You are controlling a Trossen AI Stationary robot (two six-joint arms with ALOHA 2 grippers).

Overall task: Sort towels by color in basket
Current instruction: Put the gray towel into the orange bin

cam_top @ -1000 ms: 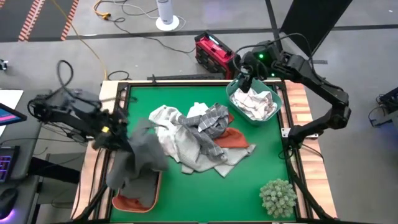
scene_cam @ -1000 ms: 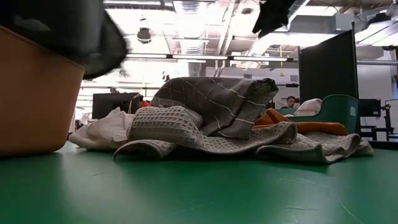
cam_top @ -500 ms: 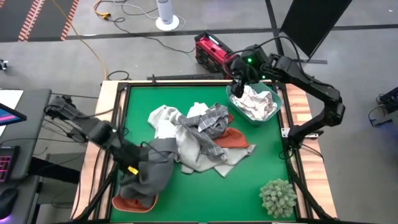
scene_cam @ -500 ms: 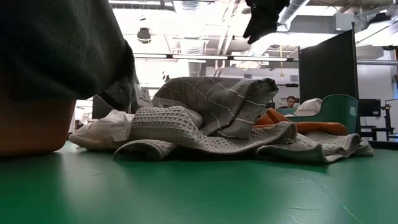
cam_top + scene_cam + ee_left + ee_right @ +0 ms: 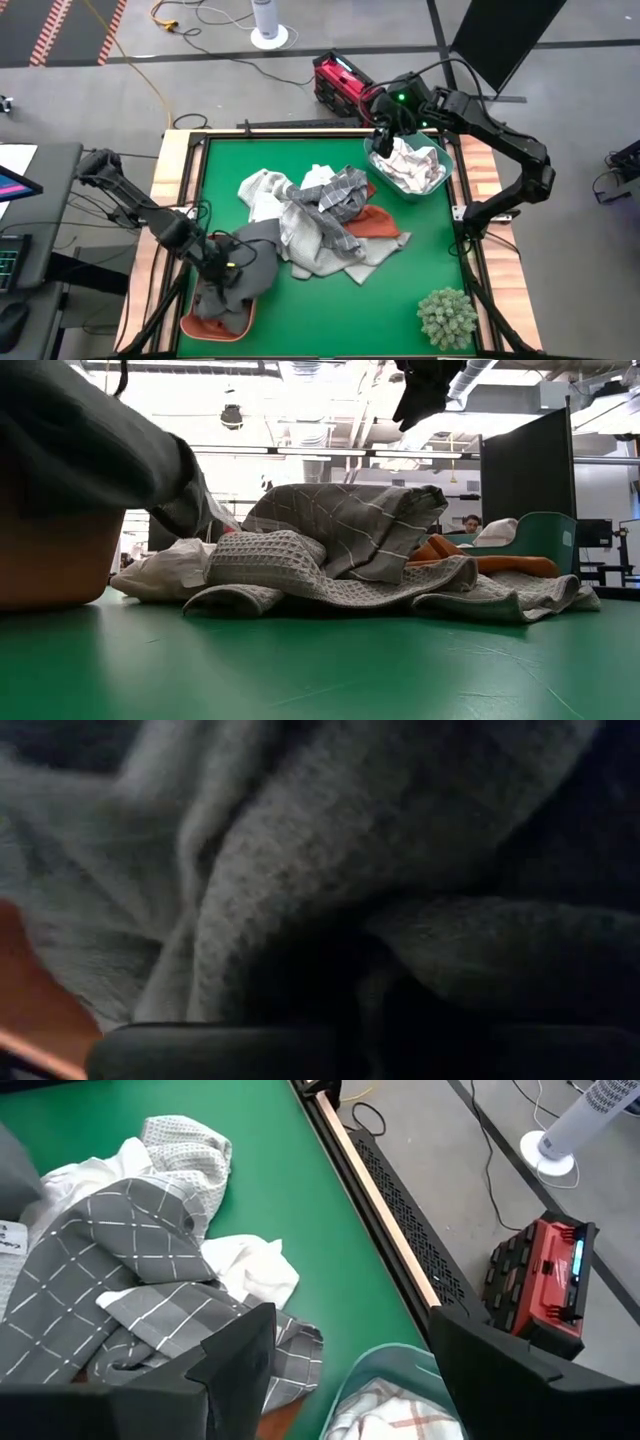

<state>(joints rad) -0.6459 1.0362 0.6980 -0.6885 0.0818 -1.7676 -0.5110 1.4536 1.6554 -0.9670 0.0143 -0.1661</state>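
Note:
My left gripper (image 5: 226,268) is low at the near left, shut in the folds of a dark grey towel (image 5: 248,278). That towel lies bunched over the orange basket (image 5: 212,327) and fills the left wrist view (image 5: 330,870). My right gripper (image 5: 386,124) hangs open above the far rim of the teal basket (image 5: 376,160), which holds white towels (image 5: 412,168). In the middle of the mat lies a pile: a grey checked towel (image 5: 338,192), a pale grey waffle towel (image 5: 312,240), a white towel (image 5: 262,188) and a rust-orange towel (image 5: 378,222). My left gripper is shut on the dark grey towel, slanting down from the table's left. The bunched cloth (image 5: 300,920) hides the fingertips, so I cannot tell which part or how many layers it has. The towel sags slack over the orange basket's far rim (image 5: 60,530) and onto the mat.
A spiky pale-green plant ball (image 5: 447,316) sits at the near right corner. A wooden frame (image 5: 180,150) borders the green mat. Bare mat shows along the near edge (image 5: 340,320). A red box (image 5: 340,82) stands on the floor beyond the far edge.
My left gripper has dropped toward the near-left orange basket, rolling its wrist and swinging toward the near edge, still shut on the grey towel. The towel, lifted and hanging a second ago, now lies bunched over the basket and the mat beside it.

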